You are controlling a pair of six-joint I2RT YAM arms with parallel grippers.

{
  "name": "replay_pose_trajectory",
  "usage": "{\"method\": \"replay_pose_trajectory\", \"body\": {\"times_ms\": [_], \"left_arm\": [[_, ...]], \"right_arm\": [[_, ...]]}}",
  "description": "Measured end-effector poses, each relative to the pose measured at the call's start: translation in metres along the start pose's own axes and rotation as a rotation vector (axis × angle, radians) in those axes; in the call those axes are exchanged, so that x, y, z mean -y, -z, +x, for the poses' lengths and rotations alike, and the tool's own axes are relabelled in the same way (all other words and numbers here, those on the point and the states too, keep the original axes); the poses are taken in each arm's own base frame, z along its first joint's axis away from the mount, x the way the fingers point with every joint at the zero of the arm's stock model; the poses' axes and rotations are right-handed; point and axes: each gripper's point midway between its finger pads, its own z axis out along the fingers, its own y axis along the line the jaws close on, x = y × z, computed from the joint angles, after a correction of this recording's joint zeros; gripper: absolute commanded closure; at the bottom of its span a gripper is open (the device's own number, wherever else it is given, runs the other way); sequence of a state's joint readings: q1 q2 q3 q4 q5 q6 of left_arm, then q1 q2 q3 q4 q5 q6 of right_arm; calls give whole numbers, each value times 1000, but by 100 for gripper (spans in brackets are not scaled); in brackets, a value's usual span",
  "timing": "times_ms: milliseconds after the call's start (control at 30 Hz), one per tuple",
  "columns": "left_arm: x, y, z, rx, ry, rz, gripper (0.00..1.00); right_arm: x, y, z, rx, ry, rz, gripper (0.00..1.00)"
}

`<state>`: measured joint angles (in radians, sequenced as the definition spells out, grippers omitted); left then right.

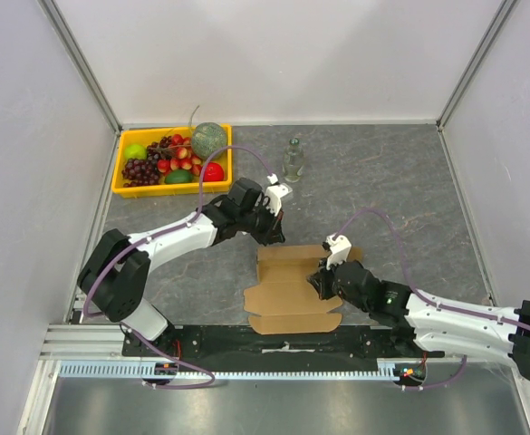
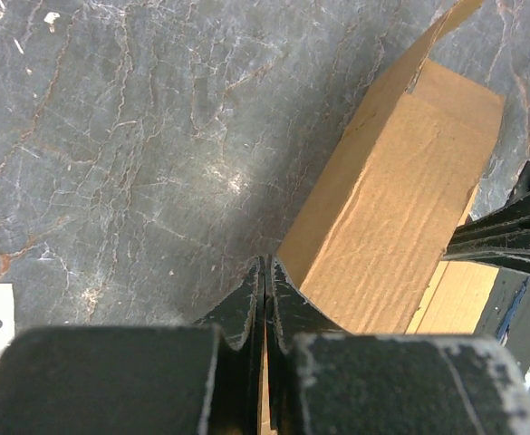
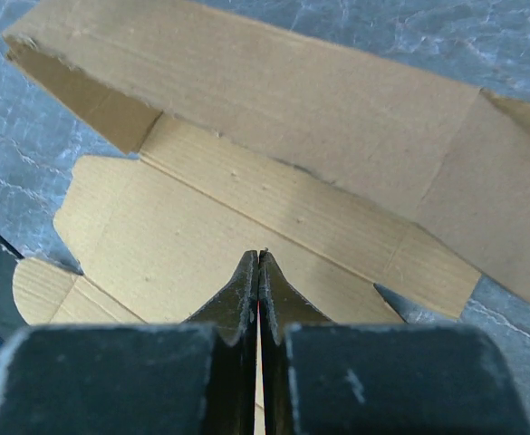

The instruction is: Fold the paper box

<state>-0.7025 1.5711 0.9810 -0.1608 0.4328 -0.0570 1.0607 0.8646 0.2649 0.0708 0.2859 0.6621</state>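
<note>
The paper box (image 1: 287,294) lies near the front of the grey table as a brown die-cut cardboard sheet with its flaps spread. My left gripper (image 1: 274,237) is at its far edge, shut. In the left wrist view the left gripper (image 2: 265,263) touches the near corner of a raised cardboard panel (image 2: 400,199). My right gripper (image 1: 322,283) is over the sheet's right part, also shut. In the right wrist view the right gripper (image 3: 259,256) is above the flat inner panel (image 3: 156,227), with the raised far panel (image 3: 246,100) beyond it.
A yellow tray (image 1: 169,188) of fruit stands at the back left. A small clear bottle (image 1: 293,160) stands just right of it. White walls close the table on three sides. The right arm's dark fingers (image 2: 509,236) show in the left wrist view.
</note>
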Motion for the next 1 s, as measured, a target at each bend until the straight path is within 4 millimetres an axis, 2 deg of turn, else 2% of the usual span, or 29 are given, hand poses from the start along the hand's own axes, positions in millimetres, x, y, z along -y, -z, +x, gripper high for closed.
{"method": "replay_pose_trajectory", "body": {"times_ms": [267, 400, 700, 1000], "left_arm": [[3, 0, 6, -3, 18, 17, 98], [6, 6, 5, 22, 17, 16, 98], [18, 30, 7, 94, 25, 18, 98], [17, 35, 12, 108, 36, -4, 98]], "right_arm": [[6, 2, 39, -87, 30, -11, 100], [8, 0, 51, -108, 45, -9, 100], [5, -13, 54, -88, 67, 1, 100], [7, -34, 41, -7, 64, 70, 100]]}}
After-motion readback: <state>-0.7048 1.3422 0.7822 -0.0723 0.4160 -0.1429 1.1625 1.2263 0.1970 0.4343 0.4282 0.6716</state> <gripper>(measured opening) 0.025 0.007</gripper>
